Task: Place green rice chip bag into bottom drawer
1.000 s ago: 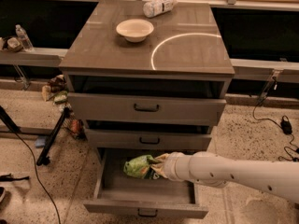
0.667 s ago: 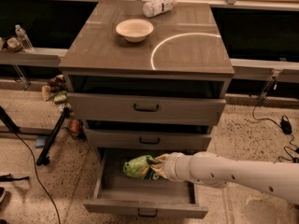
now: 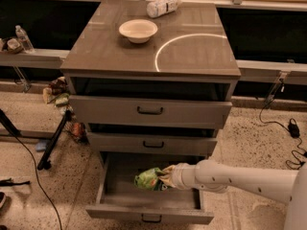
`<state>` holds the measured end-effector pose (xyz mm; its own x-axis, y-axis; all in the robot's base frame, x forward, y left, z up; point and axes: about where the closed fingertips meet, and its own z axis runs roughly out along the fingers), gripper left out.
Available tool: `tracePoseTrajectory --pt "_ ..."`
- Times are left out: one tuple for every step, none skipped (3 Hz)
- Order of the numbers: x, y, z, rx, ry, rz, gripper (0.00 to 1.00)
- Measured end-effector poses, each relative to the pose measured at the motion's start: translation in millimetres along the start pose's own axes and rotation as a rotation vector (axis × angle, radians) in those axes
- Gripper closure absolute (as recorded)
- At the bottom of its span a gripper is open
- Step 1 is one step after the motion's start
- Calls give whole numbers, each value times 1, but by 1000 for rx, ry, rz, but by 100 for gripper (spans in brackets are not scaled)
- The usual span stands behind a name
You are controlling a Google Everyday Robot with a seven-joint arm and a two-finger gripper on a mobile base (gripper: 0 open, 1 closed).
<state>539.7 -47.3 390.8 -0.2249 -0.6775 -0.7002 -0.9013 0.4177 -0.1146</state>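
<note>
On a speckled floor stands a grey cabinet, its bottom drawer pulled open. Over the drawer's middle, the end effector grips the green chip bag by its right edge. The bag looks light, crinkly and slippery, so a seam is probably the best place to hold it.

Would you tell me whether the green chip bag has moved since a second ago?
Yes, slightly: the chip bag, at the gripper, is lower below the middle drawer handle, inside the bottom drawer.

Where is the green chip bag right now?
The green chip bag is in the open bottom drawer, at the gripper reaching in from the right.
</note>
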Motion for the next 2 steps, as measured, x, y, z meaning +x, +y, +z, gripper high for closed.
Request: tracePoseTrajectory --pt "30 -8 22 9 5 -13 100" --pt "52 -17 43 46 0 -7 100"
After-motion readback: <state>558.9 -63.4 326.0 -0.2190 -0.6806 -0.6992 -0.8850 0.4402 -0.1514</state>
